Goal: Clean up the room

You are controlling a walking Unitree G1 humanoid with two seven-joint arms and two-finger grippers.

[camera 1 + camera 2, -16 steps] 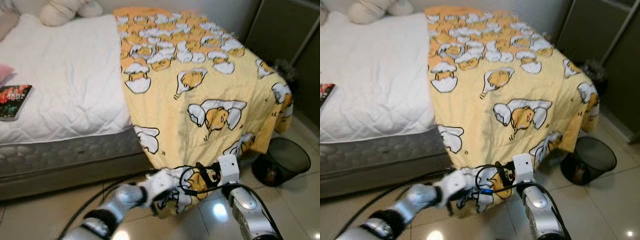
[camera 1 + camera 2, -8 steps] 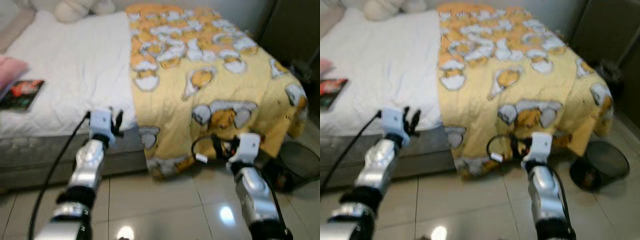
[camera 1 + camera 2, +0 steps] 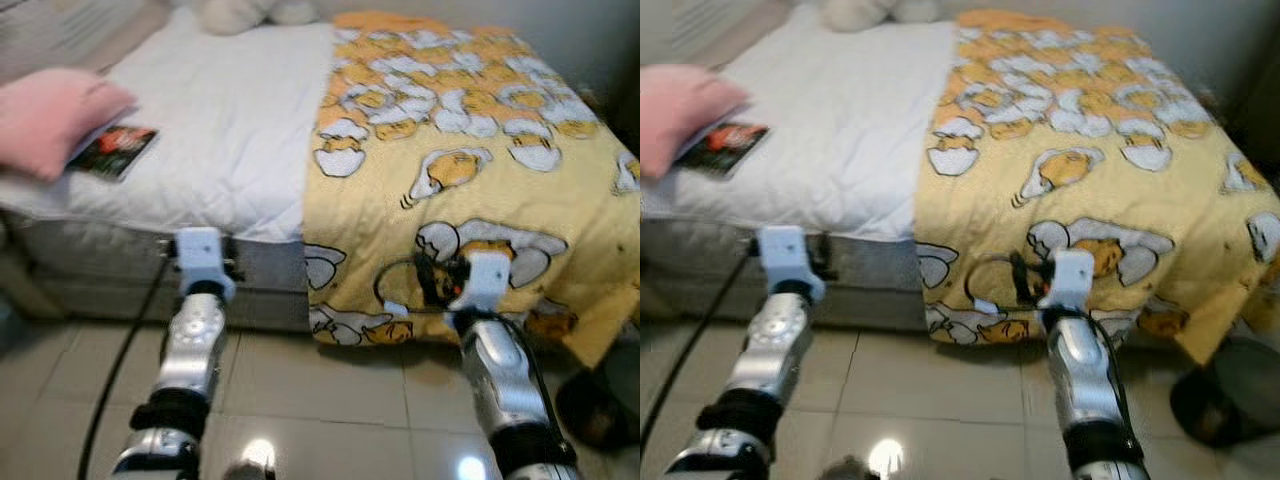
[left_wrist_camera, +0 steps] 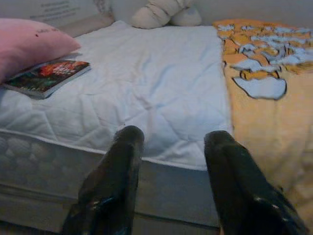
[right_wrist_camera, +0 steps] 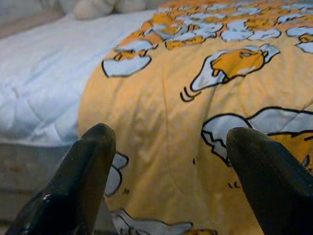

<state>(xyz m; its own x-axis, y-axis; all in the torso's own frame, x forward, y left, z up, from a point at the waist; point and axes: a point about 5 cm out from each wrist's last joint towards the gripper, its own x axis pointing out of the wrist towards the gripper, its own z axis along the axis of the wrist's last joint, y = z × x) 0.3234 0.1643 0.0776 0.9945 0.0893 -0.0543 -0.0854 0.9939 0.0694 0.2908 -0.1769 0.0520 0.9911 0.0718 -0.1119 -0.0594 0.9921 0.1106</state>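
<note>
Blanket (image 3: 470, 150) covers the right half of the bed, hem hanging near the floor tiles at lower center; white mattress (image 3: 220, 130) bare on the left half. We hold both arms in front of the bed edge, left gripper (image 4: 171, 161) and right gripper (image 5: 166, 161) both spread wide, gripping nothing. Book (image 3: 113, 151) and pink pillow (image 3: 55, 115) sit at upper left, untidied. We judge the tidying only partly done: blanket spread, book not put away.

No legible text. Book (image 4: 48, 77) cover beside pink pillow (image 4: 29, 45): print too blurred to read. Faint dark lettering on pale board (image 4: 63, 11) beyond pillow: unreadable.
</note>
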